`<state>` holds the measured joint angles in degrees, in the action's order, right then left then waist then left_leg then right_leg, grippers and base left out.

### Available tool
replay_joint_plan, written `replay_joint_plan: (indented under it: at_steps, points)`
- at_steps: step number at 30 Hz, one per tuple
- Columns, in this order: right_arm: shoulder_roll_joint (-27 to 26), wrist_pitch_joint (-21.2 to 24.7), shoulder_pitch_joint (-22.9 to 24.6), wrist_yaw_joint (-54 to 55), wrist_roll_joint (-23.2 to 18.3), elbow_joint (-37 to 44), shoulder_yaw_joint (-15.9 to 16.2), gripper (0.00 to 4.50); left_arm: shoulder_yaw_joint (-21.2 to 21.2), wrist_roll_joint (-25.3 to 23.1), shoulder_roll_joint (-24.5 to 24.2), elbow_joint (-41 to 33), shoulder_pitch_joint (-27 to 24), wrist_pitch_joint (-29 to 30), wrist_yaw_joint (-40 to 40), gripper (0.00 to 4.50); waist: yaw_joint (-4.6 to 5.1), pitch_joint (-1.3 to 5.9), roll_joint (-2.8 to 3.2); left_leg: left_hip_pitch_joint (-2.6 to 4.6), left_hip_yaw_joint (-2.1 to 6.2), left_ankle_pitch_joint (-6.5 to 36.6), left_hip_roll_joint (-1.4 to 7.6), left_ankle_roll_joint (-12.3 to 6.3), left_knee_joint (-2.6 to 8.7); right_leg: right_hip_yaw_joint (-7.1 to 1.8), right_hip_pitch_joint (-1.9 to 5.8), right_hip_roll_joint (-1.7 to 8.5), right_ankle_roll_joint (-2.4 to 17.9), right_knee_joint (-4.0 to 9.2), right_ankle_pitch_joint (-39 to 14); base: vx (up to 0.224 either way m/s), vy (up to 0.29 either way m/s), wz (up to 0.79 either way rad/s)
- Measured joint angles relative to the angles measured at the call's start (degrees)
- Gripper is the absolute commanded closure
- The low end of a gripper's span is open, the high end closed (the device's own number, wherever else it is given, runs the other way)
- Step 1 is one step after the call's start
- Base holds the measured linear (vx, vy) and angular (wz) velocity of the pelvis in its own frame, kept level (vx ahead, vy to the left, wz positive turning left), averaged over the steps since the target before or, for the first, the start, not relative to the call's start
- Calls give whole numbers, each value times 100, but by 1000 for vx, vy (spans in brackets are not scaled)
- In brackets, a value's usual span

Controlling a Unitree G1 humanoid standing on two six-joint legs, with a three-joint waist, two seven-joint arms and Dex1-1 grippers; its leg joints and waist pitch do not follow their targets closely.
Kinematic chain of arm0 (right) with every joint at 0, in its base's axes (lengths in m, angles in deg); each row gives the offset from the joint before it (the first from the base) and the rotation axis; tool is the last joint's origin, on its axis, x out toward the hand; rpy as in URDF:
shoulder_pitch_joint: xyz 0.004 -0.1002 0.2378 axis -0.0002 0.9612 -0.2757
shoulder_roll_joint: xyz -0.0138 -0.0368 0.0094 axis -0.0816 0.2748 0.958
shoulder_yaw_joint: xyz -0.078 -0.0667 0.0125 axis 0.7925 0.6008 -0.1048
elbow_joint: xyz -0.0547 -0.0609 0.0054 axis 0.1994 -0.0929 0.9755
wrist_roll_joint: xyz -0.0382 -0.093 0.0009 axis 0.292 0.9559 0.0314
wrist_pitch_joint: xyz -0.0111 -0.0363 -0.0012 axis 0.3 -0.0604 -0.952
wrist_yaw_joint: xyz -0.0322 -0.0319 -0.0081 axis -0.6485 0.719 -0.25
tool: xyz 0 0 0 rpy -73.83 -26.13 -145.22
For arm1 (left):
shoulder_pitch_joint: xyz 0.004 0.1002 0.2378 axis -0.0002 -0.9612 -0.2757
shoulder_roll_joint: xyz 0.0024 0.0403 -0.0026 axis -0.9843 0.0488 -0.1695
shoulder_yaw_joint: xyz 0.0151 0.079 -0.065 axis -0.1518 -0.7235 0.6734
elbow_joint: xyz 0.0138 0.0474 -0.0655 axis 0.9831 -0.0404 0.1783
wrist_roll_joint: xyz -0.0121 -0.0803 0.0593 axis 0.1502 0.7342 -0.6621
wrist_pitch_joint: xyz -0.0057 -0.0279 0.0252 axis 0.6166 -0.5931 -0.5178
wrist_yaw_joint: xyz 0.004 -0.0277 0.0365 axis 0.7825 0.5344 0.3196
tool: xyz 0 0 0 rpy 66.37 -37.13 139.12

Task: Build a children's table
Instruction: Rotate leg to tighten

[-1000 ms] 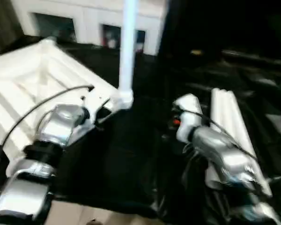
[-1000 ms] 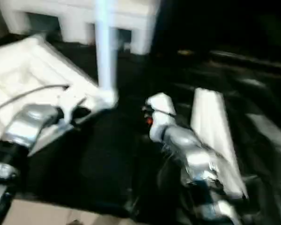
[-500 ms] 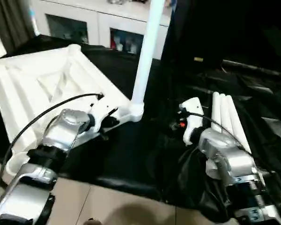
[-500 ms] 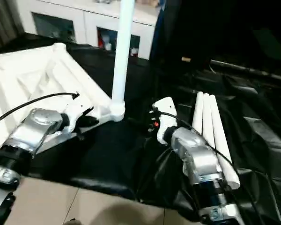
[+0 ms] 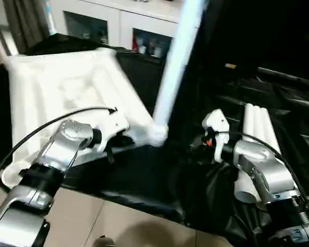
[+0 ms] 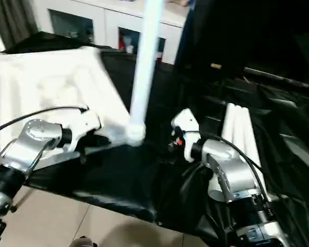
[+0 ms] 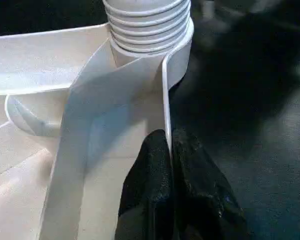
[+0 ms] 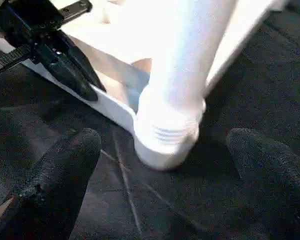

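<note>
Black fingers (image 7: pixel 162 185) of the left gripper (image 7: pixel 169 142) are pinched tight on the thin white rim of the table top (image 5: pixel 67 98), right beside the corner socket. From the head camera, the white table top lies upside down on a surface covered with black sheet (image 5: pixel 144 175), on the robot's left side, and you can see its ribs. One white leg (image 5: pixel 177 62) stands up from the corner socket (image 5: pixel 157 135) nearest the middle, leaning a little. The left arm (image 5: pixel 62 149) reaches to that same corner. The right arm (image 5: pixel 257 167) is on the other side of the leg, and its gripper (image 5: pixel 201 146) points toward the socket, close to it but not touching. Three more white legs (image 5: pixel 260 128) lie side by side on the black sheet just behind the right arm. A white cabinet with glass doors (image 5: pixel 118 25) stands at the back. In the left wrist view, the ridged end of the leg (image 7: pixel 147 25) sits in the round socket (image 7: pixel 177 60), and the pinched rim runs up to it. In the right wrist view, the two right fingers (image 8: pixel 55 175) stand wide apart with nothing between them. The leg (image 8: pixel 190 65) and its socket (image 8: pixel 167 145) are ahead of them, and the left gripper (image 8: pixel 65 65) shows beyond, clamped on the rim.
</note>
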<state>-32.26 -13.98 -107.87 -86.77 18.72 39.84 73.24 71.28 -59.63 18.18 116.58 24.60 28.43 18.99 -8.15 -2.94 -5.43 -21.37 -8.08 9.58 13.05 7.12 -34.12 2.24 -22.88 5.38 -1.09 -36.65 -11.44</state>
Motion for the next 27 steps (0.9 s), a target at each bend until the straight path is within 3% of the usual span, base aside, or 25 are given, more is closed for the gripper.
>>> replay_joint_plan:
  at_steps: [4, 10, 11, 14, 16, 27]
  points:
    - [1, -178, -57, 15, 154, -301, 88, 4, -150, 73, 18, -208, -99, -90, -377, 450, -16, -1, 1, -2, -7, 0, 5, 0, 0, 2, -1, 1, -1, -5, 0, 0, 0, 0]
    - [2, -227, -66, -145, 166, -360, 165, 4, -268, 67, 77, -228, -98, -193, -502, 450, 58, -1, 1, 4, -8, 0, 18, 1, 0, 2, -6, -10, -3, -13, 1, 0, 0, 0]
    - [2, -227, -66, -185, 173, -375, 167, 30, -270, 67, 82, -228, -98, -215, -517, 450, 65, -1, 2, 2, -9, -1, 21, 1, 0, 3, -8, -12, -3, -14, 1, 0, 0, 0]
    - [2, -280, -83, -272, 179, -488, 179, 38, -270, 66, 77, -228, -98, -236, -526, 450, 76, -1, 1, 1, -17, -1, 28, 2, 1, 3, -10, -14, -3, -12, 1, 0, 0, 0]
    - [-6, -367, -88, -318, 206, -522, 193, 71, -270, 65, 73, -227, -97, -237, -527, 450, 87, -1, 2, -1, -19, -1, 29, 2, 1, 2, -11, -14, -3, -12, 1, 0, 0, 0]
    - [-67, -488, -185, -400, 224, -710, 278, 164, -264, 49, 52, -215, -91, -246, -514, 450, 156, -1, 1, 0, -23, -1, 35, 2, 1, 5, -11, -14, -3, -13, 1, 0, 0, 0]
